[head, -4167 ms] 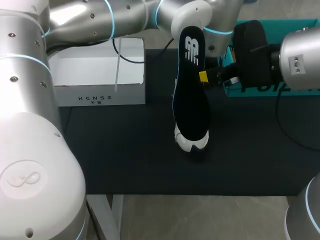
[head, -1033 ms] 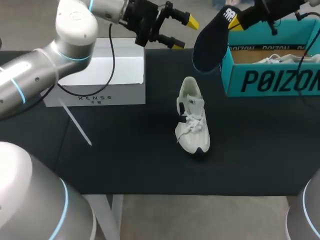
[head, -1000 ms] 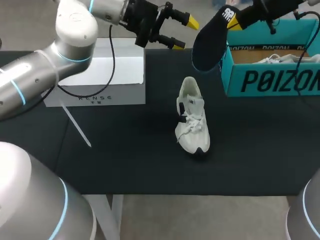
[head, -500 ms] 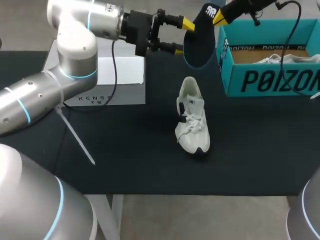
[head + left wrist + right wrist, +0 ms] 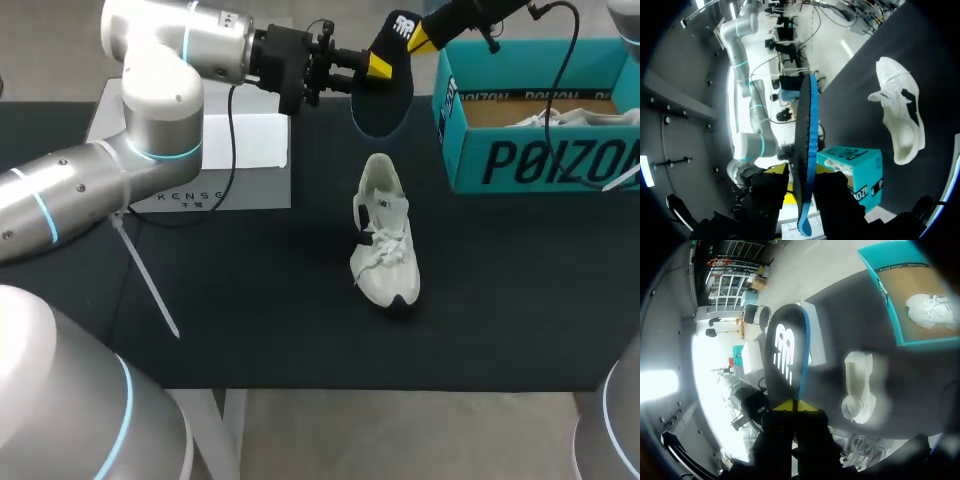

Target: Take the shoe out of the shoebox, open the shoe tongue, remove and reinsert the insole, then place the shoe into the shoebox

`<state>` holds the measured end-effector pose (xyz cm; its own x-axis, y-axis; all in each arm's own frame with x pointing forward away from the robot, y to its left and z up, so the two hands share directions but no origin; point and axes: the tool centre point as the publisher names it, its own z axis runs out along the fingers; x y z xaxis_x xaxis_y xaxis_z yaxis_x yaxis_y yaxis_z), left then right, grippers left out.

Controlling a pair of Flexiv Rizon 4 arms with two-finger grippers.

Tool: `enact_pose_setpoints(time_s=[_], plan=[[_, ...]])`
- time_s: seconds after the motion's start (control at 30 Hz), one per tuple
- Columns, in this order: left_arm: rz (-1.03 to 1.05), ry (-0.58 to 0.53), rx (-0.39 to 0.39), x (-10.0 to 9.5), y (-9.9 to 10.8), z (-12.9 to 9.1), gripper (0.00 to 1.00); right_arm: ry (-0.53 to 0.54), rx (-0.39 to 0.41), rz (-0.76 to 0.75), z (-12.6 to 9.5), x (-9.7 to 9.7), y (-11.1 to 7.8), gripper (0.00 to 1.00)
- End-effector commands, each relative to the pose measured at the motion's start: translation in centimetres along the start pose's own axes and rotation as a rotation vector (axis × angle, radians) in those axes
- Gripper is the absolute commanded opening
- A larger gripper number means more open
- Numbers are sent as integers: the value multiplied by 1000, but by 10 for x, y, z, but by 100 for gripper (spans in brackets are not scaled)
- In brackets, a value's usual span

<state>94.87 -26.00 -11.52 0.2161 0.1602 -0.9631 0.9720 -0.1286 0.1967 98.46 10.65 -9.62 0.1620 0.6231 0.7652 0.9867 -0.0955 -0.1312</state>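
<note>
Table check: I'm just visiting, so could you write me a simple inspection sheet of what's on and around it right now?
Surface: black table, dark and matte.
Job's things: white shoe lying mid-table; black insole held up in the air; teal shoebox at the right, open.
Clutter: white box at the left; second white shoe inside the shoebox.
Tools: right tool shut on the insole; left tool right at the insole, grip unclear.
Cables: black cable loops from the left arm over the white box; second cable hangs above the shoebox.
Surroundings: grey floor, lab shelving and equipment.
</note>
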Motion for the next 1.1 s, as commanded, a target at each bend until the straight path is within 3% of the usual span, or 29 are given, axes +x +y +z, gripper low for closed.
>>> enact_pose_setpoints(time_s=[0.03, 0.23, 0.27, 0.3, 0.5, 0.7, 0.87, 0.97, 1.0, 1.03, 1.07, 1.1], plan=[[-12, 16, -9, 0, 1, 5, 0, 2, -4, 1, -1, -2, -1, 0], [-28, 33, -24, 4, -1, 6, 0, 8, -33, 39, -8, -6, -2, 0], [-30, 37, -26, 4, -1, 6, 0, -3, -51, 47, -11, -7, -1, 73], [-32, 38, -26, 5, -1, 7, 0, -14, -70, 40, -15, -7, -1, 100], [-57, 50, -32, 11, 1, 8, 0, -230, -243, -58, -40, -6, -6, 100], [-70, 45, -38, 13, 6, 10, 0, -488, -378, -142, -40, 0, -11, 100], [-49, 41, -41, 15, 8, 10, 0, -385, -378, -129, -39, 12, -16, 100], [84, 88, 32, 14, 10, 11, 0, -272, -387, -116, -43, 16, -18, 100], [176, 110, 94, 13, 11, 12, 0, -261, -393, -126, -44, 16, -19, 100], [178, 98, 83, 13, 12, 12, 0, -231, -400, -133, -45, 15, -20, 100], [267, 131, 148, 14, 14, 12, 0, -213, -398, -133, -46, 15, -22, 100], [273, 134, 138, 14, 14, 12, 0, -204, -395, -133, -46, 14, -22, 100]])
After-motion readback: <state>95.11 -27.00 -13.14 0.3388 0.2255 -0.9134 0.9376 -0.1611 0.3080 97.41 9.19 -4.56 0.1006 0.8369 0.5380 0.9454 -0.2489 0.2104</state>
